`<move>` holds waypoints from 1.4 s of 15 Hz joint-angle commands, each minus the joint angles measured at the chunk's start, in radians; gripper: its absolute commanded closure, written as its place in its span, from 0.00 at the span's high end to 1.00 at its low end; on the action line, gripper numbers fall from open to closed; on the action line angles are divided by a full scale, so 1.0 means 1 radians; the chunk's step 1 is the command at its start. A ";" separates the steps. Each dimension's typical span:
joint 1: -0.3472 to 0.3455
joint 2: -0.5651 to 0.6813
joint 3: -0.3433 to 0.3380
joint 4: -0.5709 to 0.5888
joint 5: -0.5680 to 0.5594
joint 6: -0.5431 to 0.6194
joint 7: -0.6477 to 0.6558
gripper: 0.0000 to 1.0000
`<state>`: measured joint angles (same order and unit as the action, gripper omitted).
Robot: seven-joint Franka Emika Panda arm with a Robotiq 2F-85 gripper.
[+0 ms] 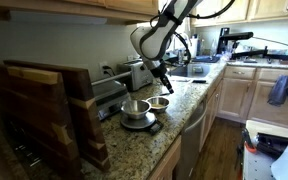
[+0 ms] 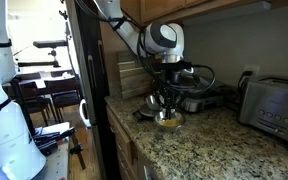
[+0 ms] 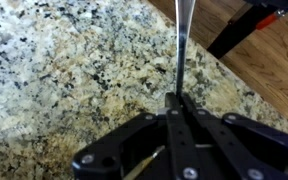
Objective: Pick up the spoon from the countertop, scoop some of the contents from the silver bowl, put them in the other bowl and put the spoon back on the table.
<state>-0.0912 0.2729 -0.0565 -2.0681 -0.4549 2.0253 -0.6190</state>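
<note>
In the wrist view my gripper [image 3: 176,100] is shut on the thin metal handle of the spoon [image 3: 181,45]. The handle runs away from the fingertips over the speckled granite countertop [image 3: 64,70], and the spoon's bowl end is out of frame. In both exterior views the gripper [image 1: 162,80] [image 2: 165,97] points down beside a small bowl [image 1: 159,102] [image 2: 167,119] that shows yellowish contents. The silver bowl [image 1: 136,108] stands beside it on a dark scale [image 1: 140,123].
Wooden cutting boards [image 1: 44,110] lean at the near end of the counter. A toaster [image 1: 134,72] [image 2: 274,100] stands by the back wall. The counter's rounded edge [image 3: 224,75] drops to a wooden floor [image 3: 254,60].
</note>
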 commanded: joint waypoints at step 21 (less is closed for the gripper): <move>0.137 0.116 0.073 -0.037 -0.758 -0.058 0.045 0.03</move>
<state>0.0395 0.4003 0.0103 -2.0723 -1.1335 1.9932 -0.6257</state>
